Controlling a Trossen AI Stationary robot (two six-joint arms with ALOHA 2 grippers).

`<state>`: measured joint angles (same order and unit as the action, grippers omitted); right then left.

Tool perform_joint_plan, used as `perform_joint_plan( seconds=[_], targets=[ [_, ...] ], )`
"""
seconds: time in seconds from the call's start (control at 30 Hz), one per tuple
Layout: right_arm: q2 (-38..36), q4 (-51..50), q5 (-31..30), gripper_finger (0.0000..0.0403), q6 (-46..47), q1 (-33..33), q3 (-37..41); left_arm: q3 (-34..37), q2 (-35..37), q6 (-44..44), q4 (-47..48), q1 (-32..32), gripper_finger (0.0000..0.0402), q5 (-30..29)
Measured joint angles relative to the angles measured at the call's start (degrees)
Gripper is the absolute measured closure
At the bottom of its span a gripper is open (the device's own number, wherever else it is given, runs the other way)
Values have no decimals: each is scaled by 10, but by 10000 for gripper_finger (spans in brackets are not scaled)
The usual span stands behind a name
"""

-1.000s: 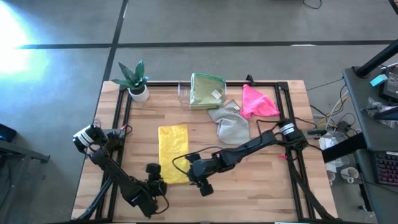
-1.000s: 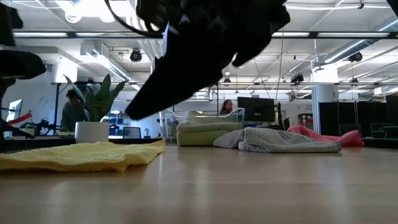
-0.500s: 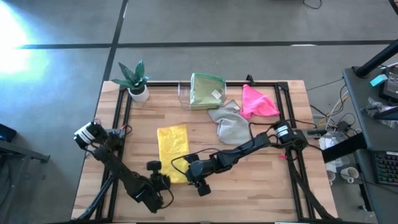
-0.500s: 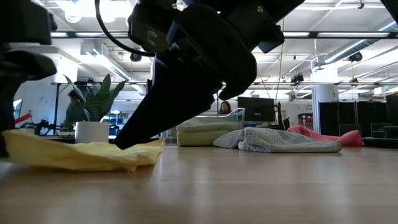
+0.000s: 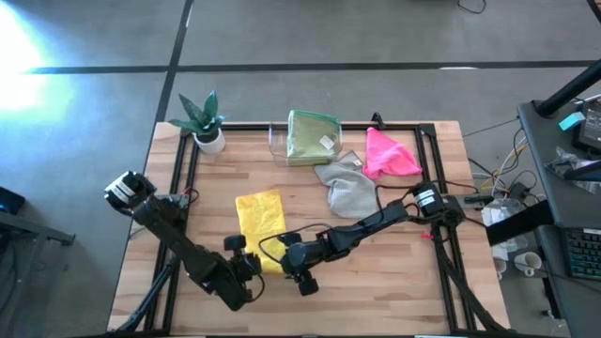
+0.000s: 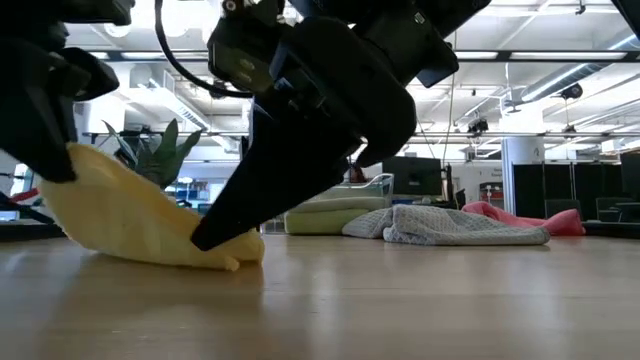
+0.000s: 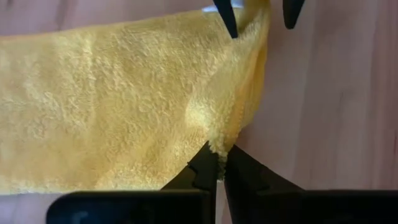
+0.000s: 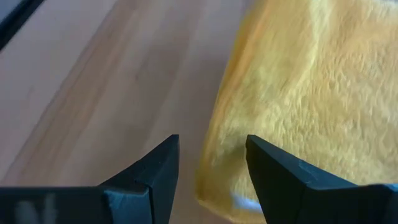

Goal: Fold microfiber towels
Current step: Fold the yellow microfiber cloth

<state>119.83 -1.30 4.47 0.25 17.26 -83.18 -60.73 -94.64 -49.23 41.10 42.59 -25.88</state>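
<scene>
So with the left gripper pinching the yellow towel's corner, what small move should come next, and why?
Probably close the right gripper: its fingers straddle the yellow towel's near edge, still open, while the left gripper is shut on its own corner and has that side raised, so lifting now would be lopsided.

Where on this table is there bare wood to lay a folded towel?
Bare: the table near the front right corner, and the strip between the plant and yellow towel. Crowded: the back, with tray, grey towel and pink towel.

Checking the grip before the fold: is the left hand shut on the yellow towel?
Yes, the left hand is shut on the yellow towel, pinching its corner.
</scene>
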Motion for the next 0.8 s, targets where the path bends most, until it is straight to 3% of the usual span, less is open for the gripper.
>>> perform_joint_plan(
  seconds=[0.5, 0.8],
  targets=[
    [0, -23, -61, 239, 35, 1, 0, 1, 51, -30, -1, -28, 400, 6],
    [-15, -36, -57, 383, 86, 5, 1, 2, 52, -30, -1, -29, 400, 24]
  ],
)
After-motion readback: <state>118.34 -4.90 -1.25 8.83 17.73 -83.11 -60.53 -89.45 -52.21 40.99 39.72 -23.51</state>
